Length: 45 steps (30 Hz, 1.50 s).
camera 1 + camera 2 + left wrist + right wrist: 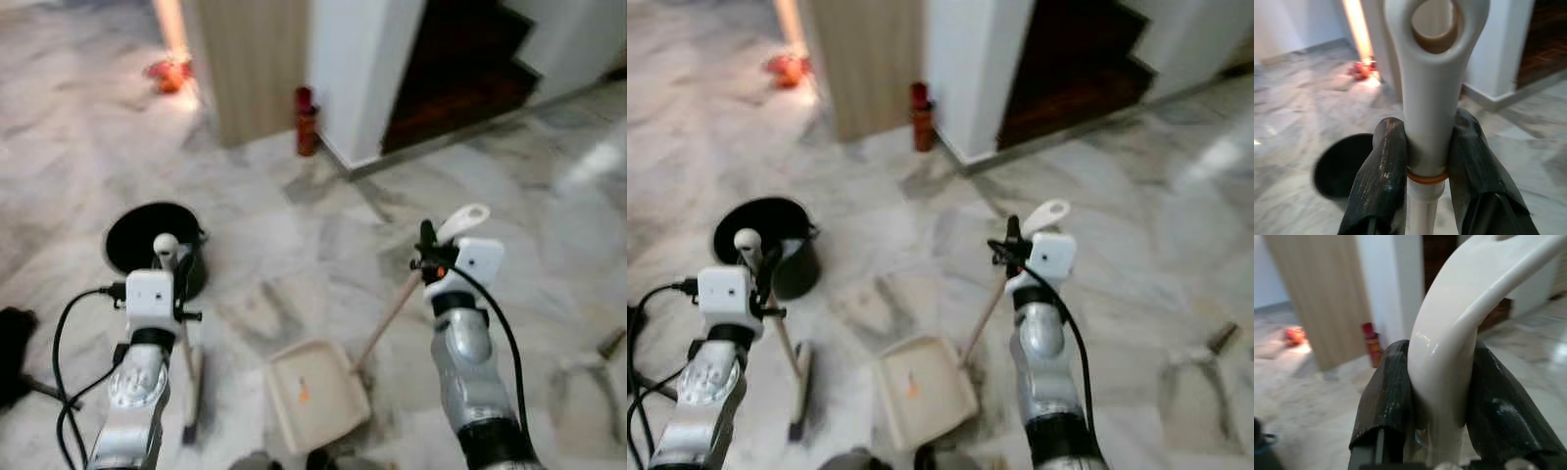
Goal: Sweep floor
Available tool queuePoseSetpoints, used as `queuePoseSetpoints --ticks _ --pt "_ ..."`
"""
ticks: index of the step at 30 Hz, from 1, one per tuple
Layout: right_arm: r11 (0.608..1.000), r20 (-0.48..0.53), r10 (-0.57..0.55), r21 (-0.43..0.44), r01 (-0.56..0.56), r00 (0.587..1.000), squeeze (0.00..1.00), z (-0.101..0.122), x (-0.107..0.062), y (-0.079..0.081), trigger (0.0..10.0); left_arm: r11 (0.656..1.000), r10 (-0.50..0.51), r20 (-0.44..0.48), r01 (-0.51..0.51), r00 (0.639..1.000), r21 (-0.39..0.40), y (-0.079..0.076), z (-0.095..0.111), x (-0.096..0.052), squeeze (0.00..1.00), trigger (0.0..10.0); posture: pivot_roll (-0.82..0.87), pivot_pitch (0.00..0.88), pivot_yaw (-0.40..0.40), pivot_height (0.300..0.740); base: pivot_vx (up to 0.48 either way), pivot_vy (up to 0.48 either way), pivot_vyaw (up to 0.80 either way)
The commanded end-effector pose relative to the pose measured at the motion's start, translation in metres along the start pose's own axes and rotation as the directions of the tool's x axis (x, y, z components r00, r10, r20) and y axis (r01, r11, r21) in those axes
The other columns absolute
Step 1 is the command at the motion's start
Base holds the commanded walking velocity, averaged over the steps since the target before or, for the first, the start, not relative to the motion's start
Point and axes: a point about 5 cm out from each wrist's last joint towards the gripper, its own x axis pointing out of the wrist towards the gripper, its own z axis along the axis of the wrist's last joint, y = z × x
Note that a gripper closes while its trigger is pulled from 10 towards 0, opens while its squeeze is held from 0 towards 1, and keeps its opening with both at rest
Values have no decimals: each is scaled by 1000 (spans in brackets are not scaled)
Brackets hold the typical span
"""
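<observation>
- Broadly, stretching across everything: marble floor (323,245), pale and veined, with a wooden panel (257,64) and a white wall corner (362,69) standing at the far side.
- Sitting on the floor ahead of the left arm: black round bin (147,238), mouth facing up.
- Lying flat between the two arms: cream dustpan (315,392), tray opening toward the broom, with a small orange scrap (303,392) resting inside.
- Leaning up from the dustpan toward the right arm: dustpan handle (387,318), ending in a white looped grip.
- Standing nearly upright at the left arm: broom (191,377), dark head resting on the floor just beside the dustpan, white looped top reaching above the wrist.
- Clamping the broom: left gripper (1422,161), both fingers (1382,176) pressing the white shaft from either side just above an orange ring, no gap showing.
- Clamping the dustpan grip: right gripper (1437,396), jaws closing on the curved white handle, pinched tight between them.
- Standing by the wall corner: red bottle (306,121); glowing farther off, a small red-orange object (168,72), too blurred to identify.
- Risking a twist: smooth round shafts possibly rotating inside narrow finger contact, likely swinging the broom head off line.
- Risking a spill: tilting the dustpan too soon, probably tipping the scrap back out.
- Risking a knock: sweeping wide toward the bin, possibly toppling it.
</observation>
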Motion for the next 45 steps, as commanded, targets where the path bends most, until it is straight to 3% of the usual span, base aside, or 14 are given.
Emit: queuePoseSetpoints --ticks 1,45 --pt "1000 6 0 21 0 1000 0 1 0 2 10000 1000 2 19 -2 1000 9 1 3 -1 0 10000 10 157 -12 740 0 0 -800" --pt "1000 7 25 -1 -25 1000 0 2 1 3 10000 1000 18 17 -17 1000 -7 0 1 -2 0 10000 -9 166 -36 740 0 -61 -791"
